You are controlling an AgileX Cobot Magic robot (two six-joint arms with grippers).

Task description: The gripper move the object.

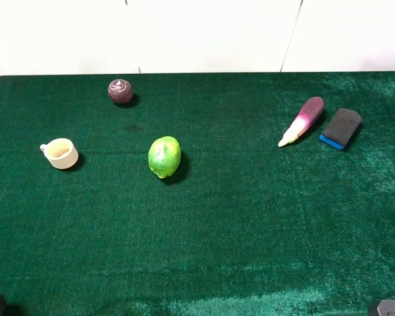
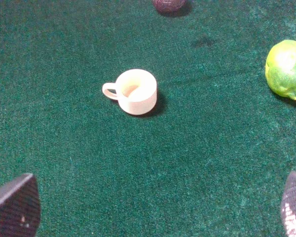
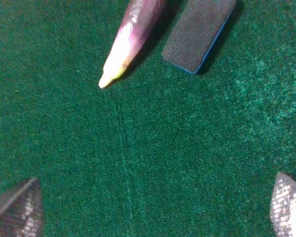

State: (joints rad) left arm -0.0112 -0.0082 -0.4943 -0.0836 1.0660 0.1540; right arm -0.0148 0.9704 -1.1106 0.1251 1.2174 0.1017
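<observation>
While both arms are raised at the near edge of the table [image 1: 197, 263], only slivers of them showing in the exterior high view, the object [image 1: 341, 128] lies far on the right side of the green cloth, toward the back, well apart from either arm. It is a small dark-topped block with a thin blue base, lying flat, just beside the purple-white eggplant [image 1: 302, 120], which is on its left; whether the two touch cannot be told. In the right wrist view the object [image 3: 199, 34] sits ahead of the right gripper [image 3: 153, 210], somewhat off the midline of the finger gap, with its long axis running roughly away from the gripper and slanted a little. The right gripper's fingers are spread wide with nothing between them. The left gripper [image 2: 153, 207] is likewise spread and empty, facing the cream cup [image 2: 134, 92] with the lime [image 2: 286, 69] off to one side. Judgement: the right arm is clearly the nearer one. Its approach likely needs a forward reach, and a closure across the short sides of the block that stays clear of the eggplant.
</observation>
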